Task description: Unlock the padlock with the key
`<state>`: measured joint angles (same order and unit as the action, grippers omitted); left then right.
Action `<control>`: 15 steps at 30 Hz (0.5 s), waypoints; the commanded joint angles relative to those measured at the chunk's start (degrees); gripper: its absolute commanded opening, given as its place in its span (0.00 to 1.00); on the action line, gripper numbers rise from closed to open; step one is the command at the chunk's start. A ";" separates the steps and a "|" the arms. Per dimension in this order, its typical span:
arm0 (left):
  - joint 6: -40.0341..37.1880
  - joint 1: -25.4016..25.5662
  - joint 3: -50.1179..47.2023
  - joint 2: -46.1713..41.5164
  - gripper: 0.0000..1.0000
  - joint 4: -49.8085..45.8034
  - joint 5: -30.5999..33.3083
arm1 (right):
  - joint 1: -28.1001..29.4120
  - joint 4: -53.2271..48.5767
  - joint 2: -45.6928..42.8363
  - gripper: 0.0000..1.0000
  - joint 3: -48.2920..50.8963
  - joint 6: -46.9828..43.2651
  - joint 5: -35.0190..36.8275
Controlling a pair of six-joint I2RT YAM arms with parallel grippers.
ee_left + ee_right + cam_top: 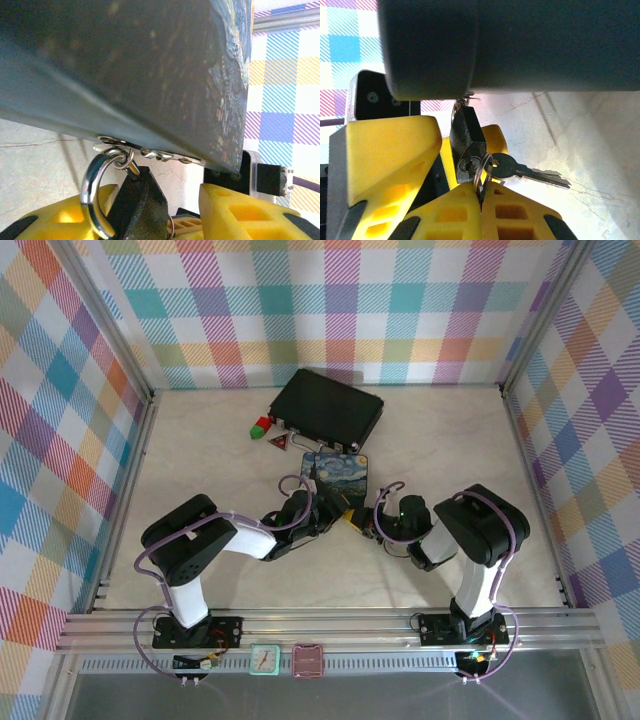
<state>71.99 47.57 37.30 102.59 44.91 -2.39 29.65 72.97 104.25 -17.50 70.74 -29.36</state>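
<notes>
Right gripper [481, 193] pinching fully closed on key ring [481, 172]. Key [520, 171] dangling off ring, blade pointing away from padlock [466, 142]. Padlock hanging just above fingers, shackle hooked under blue tin [150, 75]. Left gripper [150, 202] sitting part open around padlock body, not clamping. Likely needed: left steadying body firmly, right regripping key head itself, lining blade with keyhole before pushing and turning.

top view high overhead, looking down on whole table [450, 450]; wrist views very near, low, both share padlock [466, 145].
</notes>
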 commanded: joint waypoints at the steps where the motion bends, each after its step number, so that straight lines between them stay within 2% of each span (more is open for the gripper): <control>1: -1.52 0.86 1.36 -1.18 0.45 1.32 0.38 | 1.03 0.97 -2.48 0.00 0.42 0.89 0.31; 6: -0.85 0.85 0.97 -0.62 0.26 1.91 2.56 | 1.59 -2.64 -5.98 0.00 1.67 0.82 2.32; 11: 0.72 0.92 0.30 0.24 0.18 3.13 3.15 | 3.50 -11.73 -11.87 0.00 1.47 -1.74 4.98; 13: 0.96 0.89 0.40 0.42 0.09 3.86 3.07 | 3.49 -15.35 -14.07 0.06 1.07 -2.75 5.72; 15: 0.78 0.95 1.05 0.48 0.01 3.62 2.42 | 3.49 -18.11 -16.36 0.19 0.76 -4.03 6.14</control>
<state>72.79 48.16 37.39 102.59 47.16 -1.78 31.97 58.94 91.24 -16.08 70.46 -22.13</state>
